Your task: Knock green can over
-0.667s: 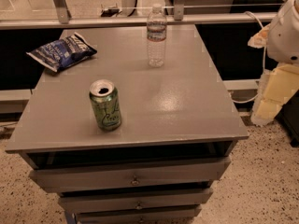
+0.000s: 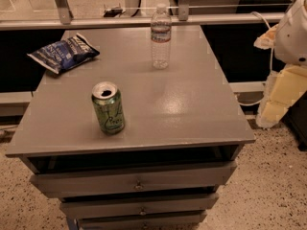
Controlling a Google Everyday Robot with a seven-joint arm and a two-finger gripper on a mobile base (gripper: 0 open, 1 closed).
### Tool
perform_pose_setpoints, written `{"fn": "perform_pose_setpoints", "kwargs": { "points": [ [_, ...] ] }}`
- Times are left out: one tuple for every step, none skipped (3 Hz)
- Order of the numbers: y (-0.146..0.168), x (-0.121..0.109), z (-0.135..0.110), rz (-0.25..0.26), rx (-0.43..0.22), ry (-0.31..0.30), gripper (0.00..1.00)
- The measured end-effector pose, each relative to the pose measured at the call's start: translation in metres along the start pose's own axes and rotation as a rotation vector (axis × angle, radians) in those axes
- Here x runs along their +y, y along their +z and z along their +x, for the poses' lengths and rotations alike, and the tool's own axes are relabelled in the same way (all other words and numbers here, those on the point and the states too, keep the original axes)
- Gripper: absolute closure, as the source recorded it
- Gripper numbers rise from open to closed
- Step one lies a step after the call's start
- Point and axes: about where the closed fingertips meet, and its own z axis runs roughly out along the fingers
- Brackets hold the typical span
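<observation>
Smooth grey tabletop (image 2: 192,109); mottled cylindrical green can (image 2: 108,108) upright near front; cream gripper (image 2: 277,102) beyond right edge, grip state unclear.

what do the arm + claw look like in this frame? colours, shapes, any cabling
Arm: rounded glossy white housing with a small dark dot, at the right edge of the view. Claw: blocky pale cream-yellow segments tapering downward, beside the table, off its right side. A thin pale cable runs behind; can't tell if it's the arm's. No markings or sleeves visible.
</observation>
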Motion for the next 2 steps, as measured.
{"fn": "perform_pose_setpoints", "kwargs": {
  "points": [
    [0.004,-0.004,-0.005,0.005,-0.114,0.025,0.00],
    [0.065,-0.006,-0.077,-0.067,-0.414,0.019,0.00]
  ]
}}
